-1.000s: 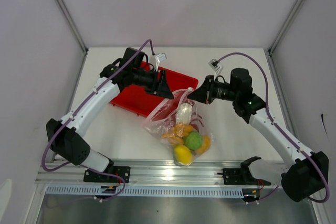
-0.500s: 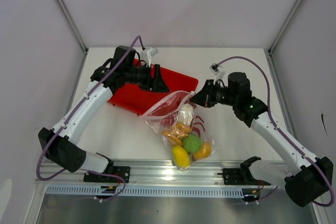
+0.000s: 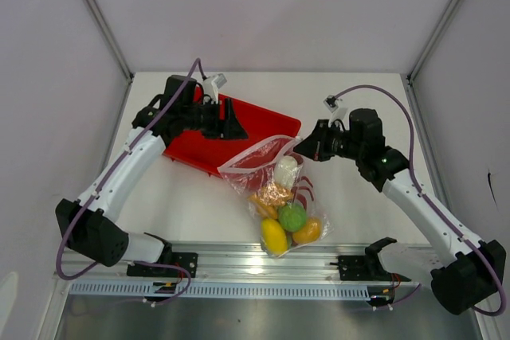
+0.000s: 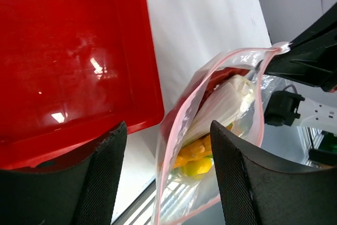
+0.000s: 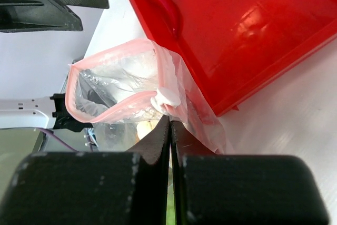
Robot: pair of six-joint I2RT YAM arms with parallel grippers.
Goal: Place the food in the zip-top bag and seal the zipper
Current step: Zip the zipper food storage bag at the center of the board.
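Note:
The zip-top bag hangs with its mouth open, its bottom near the front rail. Inside it the food shows: a white leek stalk, an orange ruffled piece, a green fruit and yellow fruits. My right gripper is shut on the right end of the pinkish-red zipper, beside a white tab. My left gripper stands open over the red tray, apart from the bag; the bag shows beyond its fingers. A red chilli lies in the tray.
The red tray sits at the back left, its front corner lower than the bag's mouth. An aluminium rail runs along the near table edge just below the bag's bottom. White walls close in the table on three sides.
My left gripper has opened wider and drawn back left over the tray. The bag's left edge has sagged. The right gripper keeps its hold.

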